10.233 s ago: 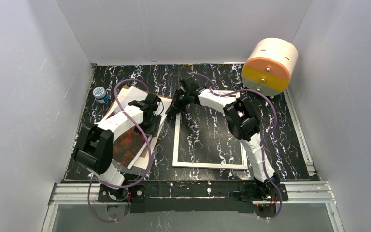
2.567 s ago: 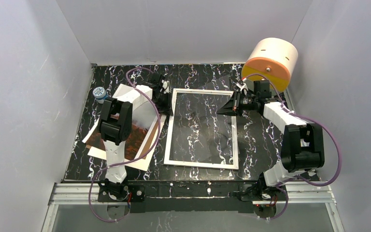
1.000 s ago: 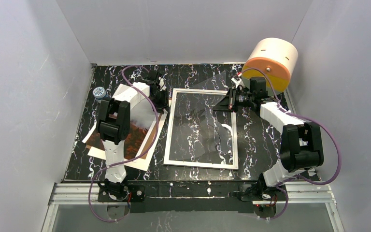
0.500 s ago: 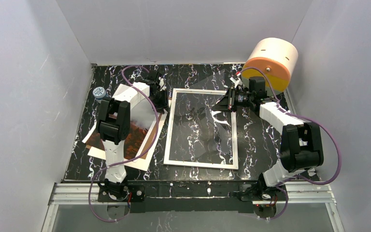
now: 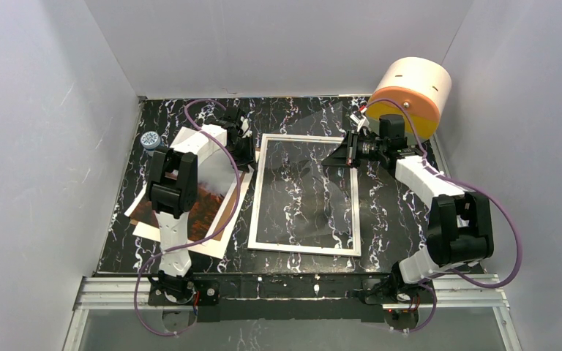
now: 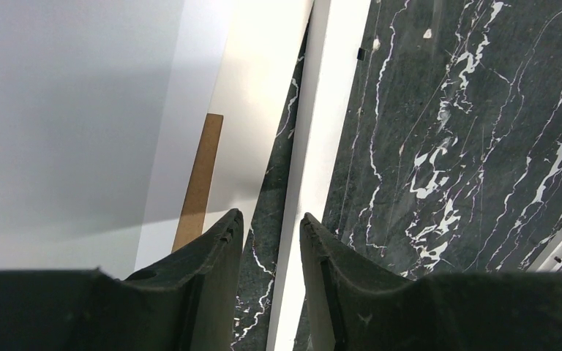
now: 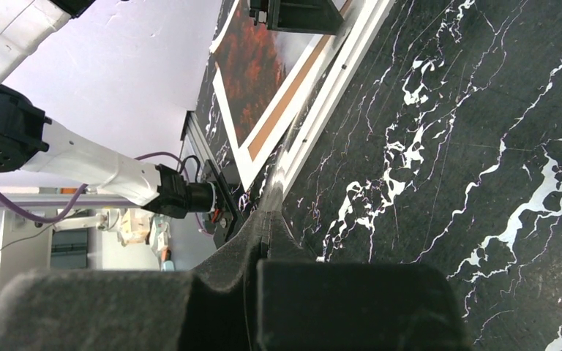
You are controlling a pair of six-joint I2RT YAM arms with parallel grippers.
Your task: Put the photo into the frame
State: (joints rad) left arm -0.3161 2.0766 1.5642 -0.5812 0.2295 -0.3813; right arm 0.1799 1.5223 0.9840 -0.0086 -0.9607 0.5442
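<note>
**Top external view.** The frame [image 5: 255,201] lies flat on the black marble table [image 5: 402,219], between the two arms. The left gripper [image 5: 247,150] is down at the frame's far left corner. The photo [image 5: 203,208] lies outside the frame, on the outer side of that gripper and largely under the left arm. The right gripper [image 5: 342,153] is at the frame's far right corner. A white-and-orange drum [image 5: 410,95] stands just behind its wrist.

**Left wrist view.** The left gripper [image 6: 269,223] has its jaws parted with a clear gap, and nothing is clamped. The frame's white rim runs forward from under the right-hand finger [image 6: 315,248], with its left edge showing in the gap. Dark table shows between the rim and the left-hand finger. The pale, misty part of the photo extends ahead and to the left of that finger. A strip of brown board [image 6: 199,175] shows beside the photo, just ahead of the left fingertip.

**Right wrist view.** The right gripper [image 7: 260,219] has its fingers pressed together with no visible gap. A thin clear sheet is pinched between them. Beyond the fingertips lies marble table, then the frame's far rim. Past the rim is the red-orange photo with its white border. The left gripper is at the far end of that rim.
</note>
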